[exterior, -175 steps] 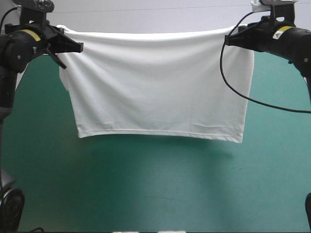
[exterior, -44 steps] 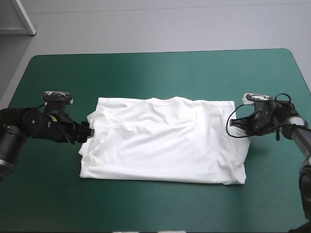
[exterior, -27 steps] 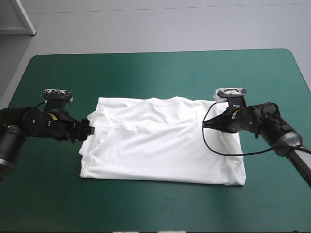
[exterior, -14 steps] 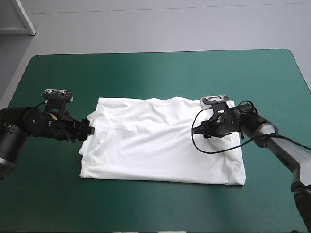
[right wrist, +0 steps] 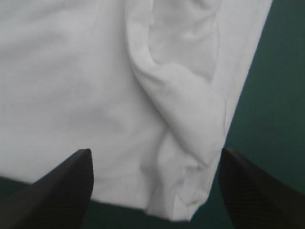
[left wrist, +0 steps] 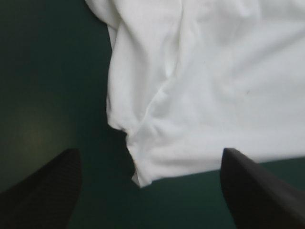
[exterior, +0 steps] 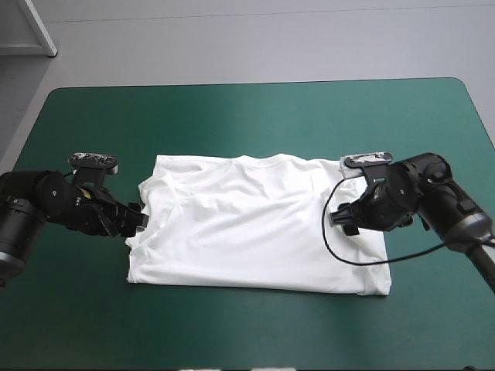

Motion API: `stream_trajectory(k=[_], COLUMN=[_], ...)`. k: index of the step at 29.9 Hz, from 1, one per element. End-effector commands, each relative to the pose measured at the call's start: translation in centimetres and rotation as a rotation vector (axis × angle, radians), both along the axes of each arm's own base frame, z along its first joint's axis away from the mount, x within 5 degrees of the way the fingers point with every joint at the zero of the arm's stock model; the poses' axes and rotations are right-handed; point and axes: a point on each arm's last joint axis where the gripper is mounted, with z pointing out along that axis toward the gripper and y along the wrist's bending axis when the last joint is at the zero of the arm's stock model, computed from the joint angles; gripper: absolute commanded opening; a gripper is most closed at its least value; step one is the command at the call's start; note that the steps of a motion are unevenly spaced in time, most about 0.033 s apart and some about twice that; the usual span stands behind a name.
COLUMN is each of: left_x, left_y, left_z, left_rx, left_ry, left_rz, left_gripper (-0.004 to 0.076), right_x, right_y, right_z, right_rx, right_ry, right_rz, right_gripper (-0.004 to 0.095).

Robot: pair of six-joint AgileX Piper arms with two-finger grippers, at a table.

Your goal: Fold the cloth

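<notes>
The white T-shirt [exterior: 247, 224] lies flat at the middle of the table as a wide folded rectangle with soft creases. My left gripper [exterior: 137, 219] hovers at the shirt's left edge, open. In the left wrist view its black fingers [left wrist: 47, 186] stand wide apart, with a rumpled corner of the T-shirt [left wrist: 214, 86] ahead of and between them, ungripped. My right gripper [exterior: 339, 219] hovers over the shirt's right part, also open. In the right wrist view a raised fold of the T-shirt [right wrist: 186, 95] runs ahead between the spread fingers [right wrist: 252, 191] of the right gripper [right wrist: 156, 152].
The teal-green cover [exterior: 247, 116] shows as a broad band on every side of the shirt, widest toward the left and right edges. Nothing else lies on the table.
The right gripper, shut earlier, has opened and drawn back to the right over the shirt. The left arm has shifted slightly toward the near edge, and its gripper has opened.
</notes>
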Motion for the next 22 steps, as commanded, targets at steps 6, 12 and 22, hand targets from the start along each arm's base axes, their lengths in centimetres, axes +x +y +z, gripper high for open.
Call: stream_trajectory(k=[6,12,22], left_x=[-3.1,-3.9,-0.3], left_y=[1.2,1.0,0.2], left_z=[-1.9,-6.7,-10.8], left_rx=[0.087,0.069,0.026], left_ry=[0.07,0.165,0.158], left_rz=[0.05,0.041,0.053], left_gripper=[0.058,0.058,0.0494], right_x=[-5.3,-8.0,-9.7], right_y=[-2.0,-2.5,-3.2], right_z=[1.3,-0.4,-2.9], right_rx=[0.006,0.048,0.027], right_ry=[0.009,0.056,0.1], right_rz=[-0.008,-0.008,-0.01], right_gripper=[0.0626,0.0626,0.0625])
